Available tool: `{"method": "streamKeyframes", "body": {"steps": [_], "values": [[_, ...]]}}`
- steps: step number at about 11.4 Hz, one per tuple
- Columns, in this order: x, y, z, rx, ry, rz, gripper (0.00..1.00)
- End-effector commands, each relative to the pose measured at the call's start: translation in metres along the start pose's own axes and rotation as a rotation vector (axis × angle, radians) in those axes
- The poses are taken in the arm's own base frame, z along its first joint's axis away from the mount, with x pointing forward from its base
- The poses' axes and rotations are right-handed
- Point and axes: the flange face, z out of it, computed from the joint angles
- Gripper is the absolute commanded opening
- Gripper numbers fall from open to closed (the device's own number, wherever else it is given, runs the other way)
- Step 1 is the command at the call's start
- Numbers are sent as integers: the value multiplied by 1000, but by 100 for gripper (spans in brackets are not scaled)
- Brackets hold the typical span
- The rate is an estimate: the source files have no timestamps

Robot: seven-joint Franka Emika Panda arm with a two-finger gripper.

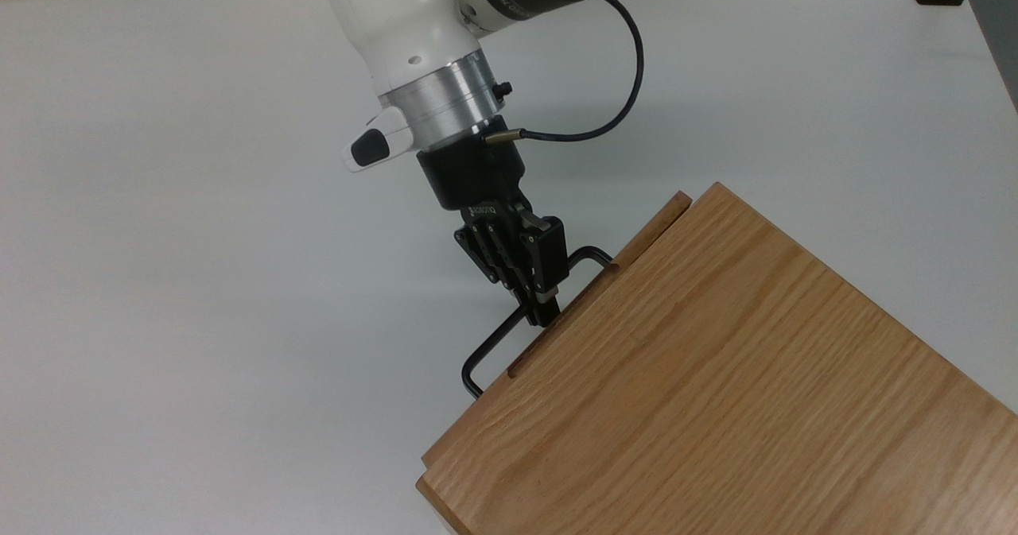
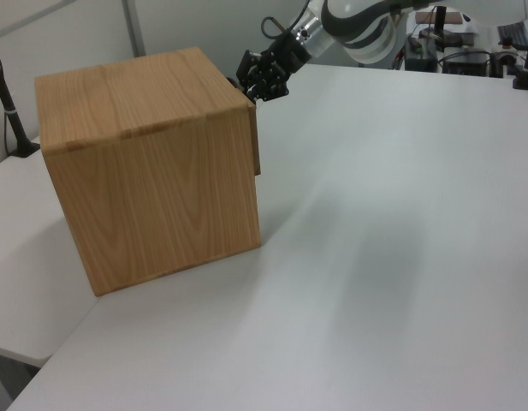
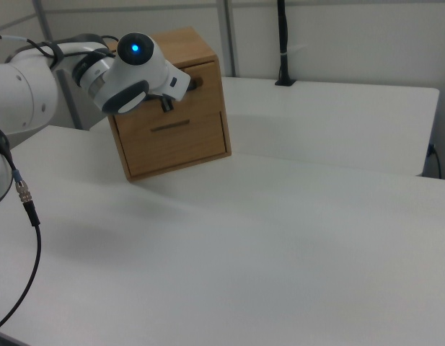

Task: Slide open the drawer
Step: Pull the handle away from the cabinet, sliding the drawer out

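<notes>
The drawer (image 1: 652, 229) is the upper one of an oak cabinet (image 1: 716, 376) and stands out a narrow strip past the cabinet top, toward the top view's upper left. Its thin black U-shaped handle (image 1: 493, 348) juts out in front of the panel. My gripper (image 1: 545, 312) comes down from the top view's upper left and is shut on the handle's bar near its middle. In the left view the drawer front (image 2: 256, 141) protrudes from the cabinet's far right edge, with the gripper (image 2: 262, 86) just above it. In the right view the arm covers most of the drawer (image 3: 206, 76).
The cabinet stands on a wide white table (image 1: 199, 281). A second, lower drawer (image 3: 175, 140) sits flush in the cabinet in the right view. A black pole (image 3: 282, 43) stands behind the table there, and another pole (image 2: 7, 94) at the left view's left. A black cable (image 1: 628, 66) loops off the wrist.
</notes>
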Motion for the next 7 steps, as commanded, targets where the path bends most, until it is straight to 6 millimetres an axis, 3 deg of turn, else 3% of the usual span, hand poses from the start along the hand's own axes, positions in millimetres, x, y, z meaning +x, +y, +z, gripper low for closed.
{"method": "streamKeyframes", "body": {"steps": [1, 7], "values": [[21, 24, -33, -45, -15, -25, 3], [46, 45, -65, -78, -66, -47, 3]]}}
